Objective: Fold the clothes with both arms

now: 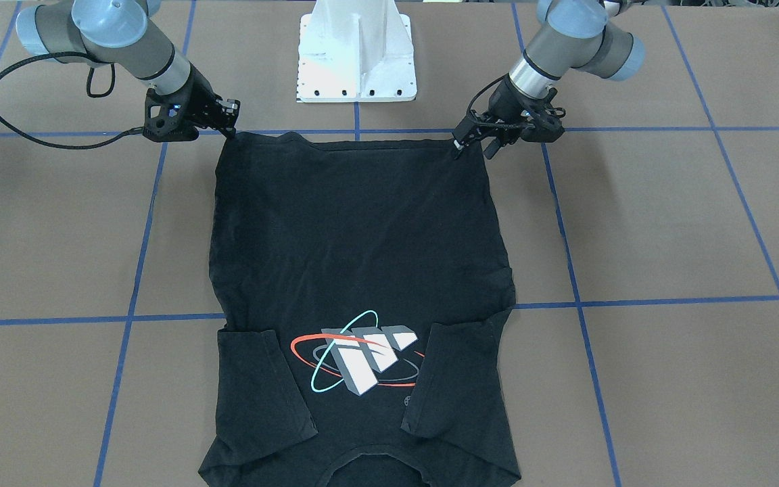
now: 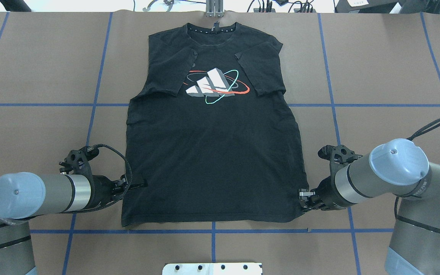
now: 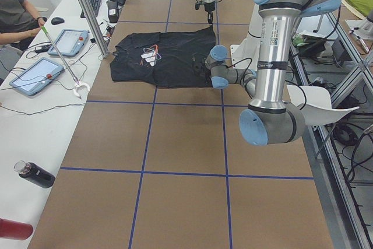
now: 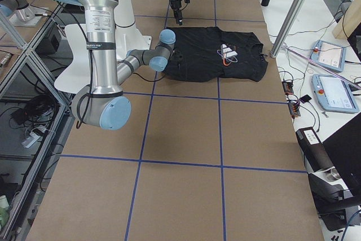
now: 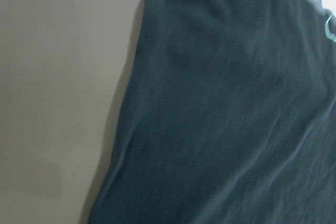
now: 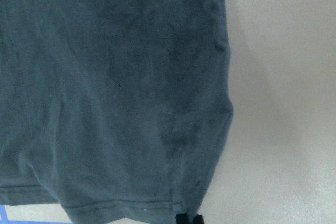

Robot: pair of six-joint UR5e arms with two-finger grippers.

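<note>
I have the left gripper [image 2: 140, 185] and right gripper [image 2: 303, 195] at the hem corners of the shirt [image 2: 212, 152] spread between them, placed to fold it over; the left is open and the right has closed, most likely on the cloth.

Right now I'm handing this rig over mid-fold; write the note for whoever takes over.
Grippers: the left gripper looks open at the corner of the black T-shirt on the robot's left, by the hem. The right gripper is at the opposite corner; it is shut, most likely on the cloth.
Shirt: flat on the table, logo up, collar away from the robot.
Done: both sleeves folded inward over the chest.
To do: probably grip the left corner too and carry the hem toward the collar.
</note>
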